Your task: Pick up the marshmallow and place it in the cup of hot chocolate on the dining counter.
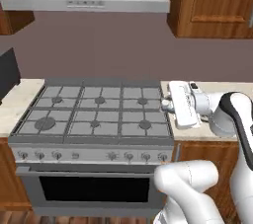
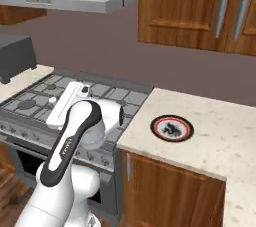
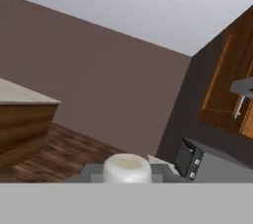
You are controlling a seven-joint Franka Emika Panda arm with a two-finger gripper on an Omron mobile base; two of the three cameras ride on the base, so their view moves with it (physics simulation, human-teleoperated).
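I had the fingers (image 3: 127, 176) closed on the marshmallow (image 3: 127, 168), low centre of the hand view; carrying level toward the cup seemed wisest.

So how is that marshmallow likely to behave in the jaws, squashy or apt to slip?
The marshmallow looks like a small, pale, rounded lump sitting at the bottom of the hand view, so it is probably very light. Its soft-looking edges suggest it would squash under firm pressure. The smooth, roughly cylindrical sides might let it roll if dropped.
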